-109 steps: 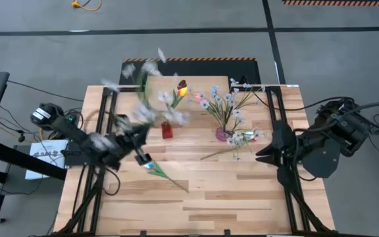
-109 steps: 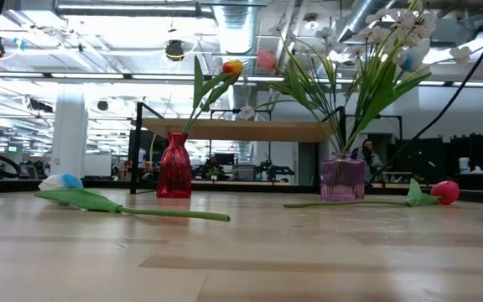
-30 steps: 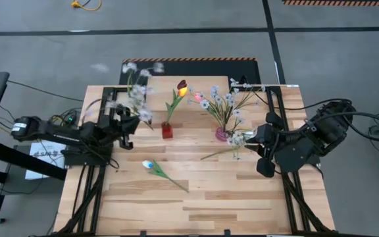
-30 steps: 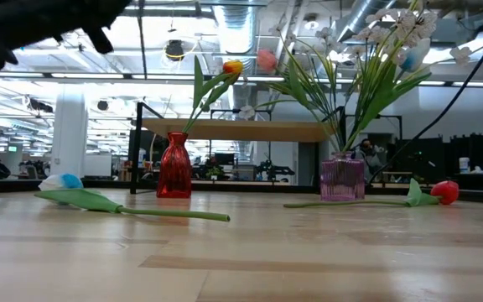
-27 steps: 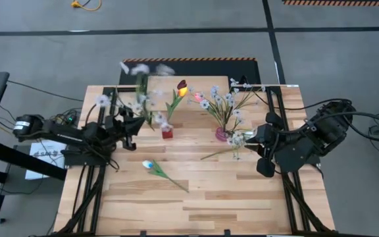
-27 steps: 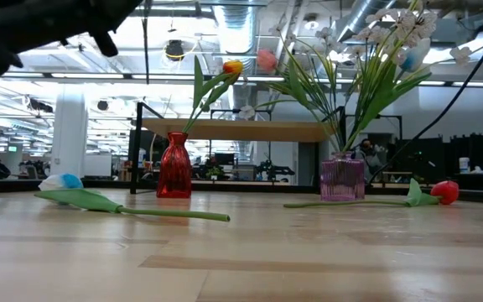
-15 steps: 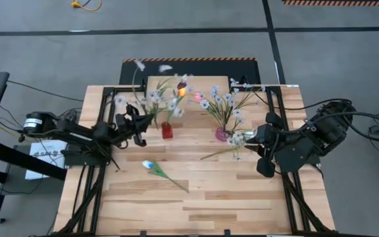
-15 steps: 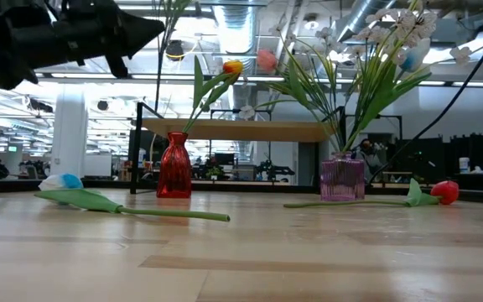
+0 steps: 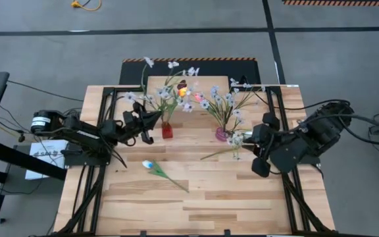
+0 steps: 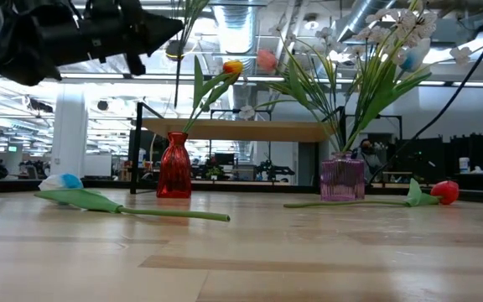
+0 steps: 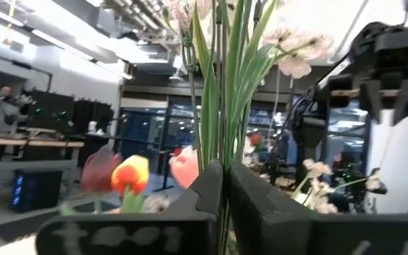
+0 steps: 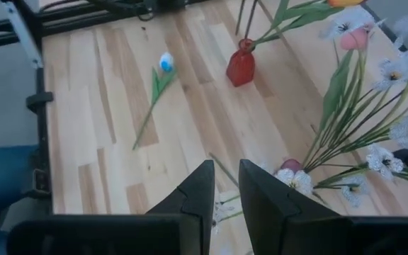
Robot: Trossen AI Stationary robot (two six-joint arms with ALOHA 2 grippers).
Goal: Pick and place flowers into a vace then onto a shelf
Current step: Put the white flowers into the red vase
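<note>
My left gripper (image 9: pixel 154 119) is shut on a spray of small white blossoms (image 9: pixel 163 94), up in the air just left of the red vase (image 9: pixel 167 130). An orange tulip (image 9: pixel 181 90) stands in that vase. The spray's thin stem (image 10: pixel 177 80) hangs down toward the vase mouth. The light-wood shelf (image 10: pixel 233 130) stands behind the vases at the far edge. A white-and-blue tulip (image 9: pixel 149 164) lies flat on the table, and so does a red one (image 10: pixel 445 191). My right gripper (image 12: pixel 227 177) hovers at the right, open by a narrow gap, holding nothing. My left gripper pinches the spray's green stems (image 11: pixel 223 166) between its two fingers, below the leaves and blossoms. The fingers come from the table's left, nearly level and tipped slightly up, across the stems. The spray stands upright, lifted clear, and its lower stem hangs beneath the fingers.
A pink glass vase (image 9: pixel 222 134) full of white sprays stands right of the red one. Black frame rails (image 9: pixel 84 191) run along both table sides. The near half of the table is bare wood apart from the lying tulip.
My left gripper has carried the spray toward the table's right, up to the red vase, and a little lower. The blossoms have swung from over the far left corner to above the vase. It has stayed shut on the stems.
</note>
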